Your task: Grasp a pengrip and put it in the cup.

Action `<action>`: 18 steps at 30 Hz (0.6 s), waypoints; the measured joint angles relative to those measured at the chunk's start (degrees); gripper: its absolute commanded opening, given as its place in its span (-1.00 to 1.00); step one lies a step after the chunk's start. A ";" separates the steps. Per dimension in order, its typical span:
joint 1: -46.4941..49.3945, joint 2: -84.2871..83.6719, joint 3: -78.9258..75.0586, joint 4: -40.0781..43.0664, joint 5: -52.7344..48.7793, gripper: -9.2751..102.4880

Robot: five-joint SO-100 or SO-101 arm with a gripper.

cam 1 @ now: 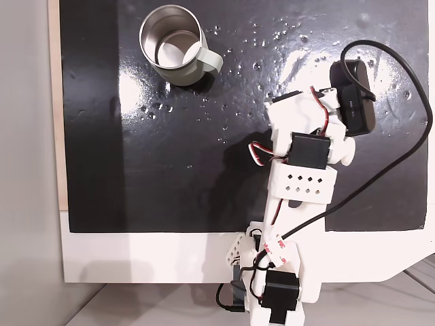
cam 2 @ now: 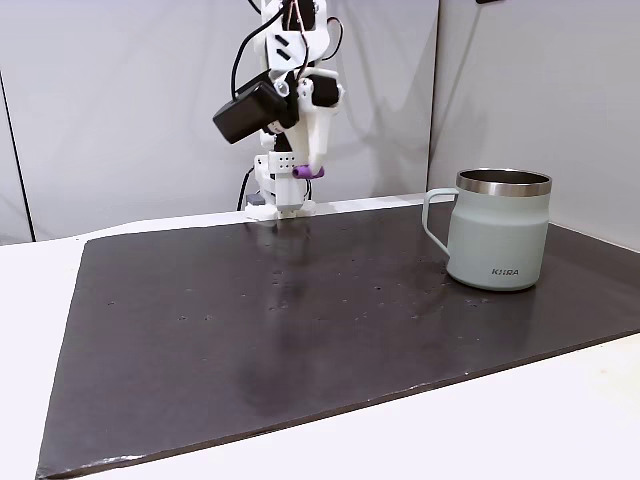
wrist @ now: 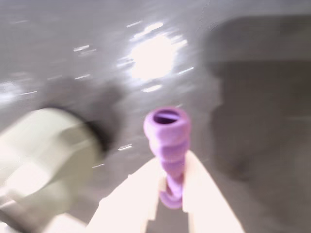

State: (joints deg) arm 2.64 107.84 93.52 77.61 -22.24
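Cup (cam 2: 498, 232) on mat (cam 2: 300, 330), right side in a fixed view; tool (cam 2: 309, 170) with pengrip (cam 2: 307, 171) held above mat's far edge, left of cup, well apart.

Bare dark mat (cam 2: 300, 330) lies open up to the cup (cam 2: 498, 235).

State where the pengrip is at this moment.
The pengrip is clamped in the end effector, centre of the wrist view. In a fixed view it hangs above the dark mat, well left of the cup.
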 measured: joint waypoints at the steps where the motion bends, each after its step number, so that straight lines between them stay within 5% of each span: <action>1: -1.49 0.00 -1.41 0.00 3.16 -0.84; 18: -17.40 -20.92 -29.27 -5.98 34.72 -0.84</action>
State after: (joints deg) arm -14.77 86.92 64.25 71.63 12.48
